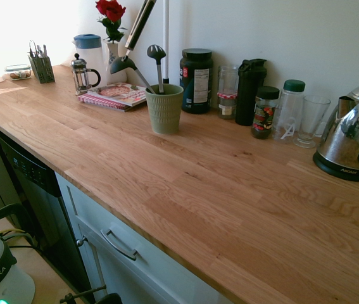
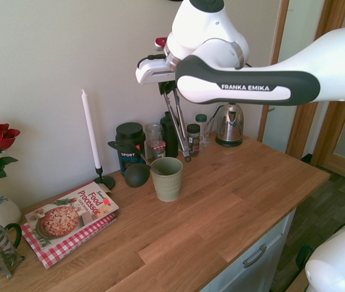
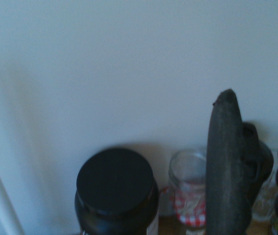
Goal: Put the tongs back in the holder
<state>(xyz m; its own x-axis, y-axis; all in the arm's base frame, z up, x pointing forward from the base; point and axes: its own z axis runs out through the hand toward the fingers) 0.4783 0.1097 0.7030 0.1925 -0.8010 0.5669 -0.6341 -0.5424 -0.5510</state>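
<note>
The silver tongs hang tilted above the counter, their top end held in my gripper, which is shut on them. Their silver handle end hangs just above and behind the rim of the ribbed sage-green holder, off to one side of its mouth. In the first exterior view the tongs slant down from the top edge, ending over the ladle's head, and the holder stands below with a dark ladle and a slotted spoon in it. The gripper is out of that view. The tongs' two dark prongs fill the right of the wrist view.
Along the wall behind the holder stand a black-lidded tub, a glass jar, a black bottle, a spice jar and a kettle. A white candle and a cookbook are nearby.
</note>
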